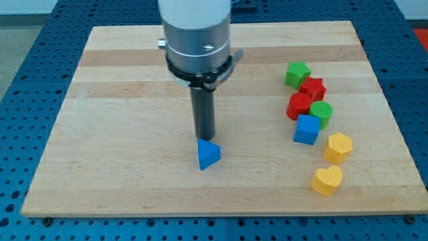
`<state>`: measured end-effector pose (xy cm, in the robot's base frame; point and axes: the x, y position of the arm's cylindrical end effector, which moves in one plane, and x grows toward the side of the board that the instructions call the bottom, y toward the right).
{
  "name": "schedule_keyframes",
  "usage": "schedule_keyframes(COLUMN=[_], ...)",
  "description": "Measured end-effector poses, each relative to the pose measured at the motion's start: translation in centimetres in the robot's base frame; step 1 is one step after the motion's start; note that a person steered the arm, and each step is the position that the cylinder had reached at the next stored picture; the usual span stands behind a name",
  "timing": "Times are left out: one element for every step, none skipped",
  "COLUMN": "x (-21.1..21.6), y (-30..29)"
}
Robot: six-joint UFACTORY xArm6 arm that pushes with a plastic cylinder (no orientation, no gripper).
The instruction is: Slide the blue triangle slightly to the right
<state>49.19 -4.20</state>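
Note:
The blue triangle (208, 154) lies on the wooden board (120, 134), a little below the middle. My tip (204, 137) stands right at the triangle's upper edge, touching or nearly touching it from the view's top. The rod hangs straight down from the arm's grey and white body at the view's top centre.
A cluster of blocks sits at the view's right: a green star (297, 73), a red star (312, 88), a red block (299, 106), a green round block (322, 113), a blue cube (307, 129), a yellow hexagon (338, 147) and a yellow heart (326, 181).

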Motion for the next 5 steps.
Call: schedule_keyframes(x=[-0.4, 1.8, 3.4, 3.6, 4.0], y=[-3.8, -4.8, -4.8, -4.8, -2.6])
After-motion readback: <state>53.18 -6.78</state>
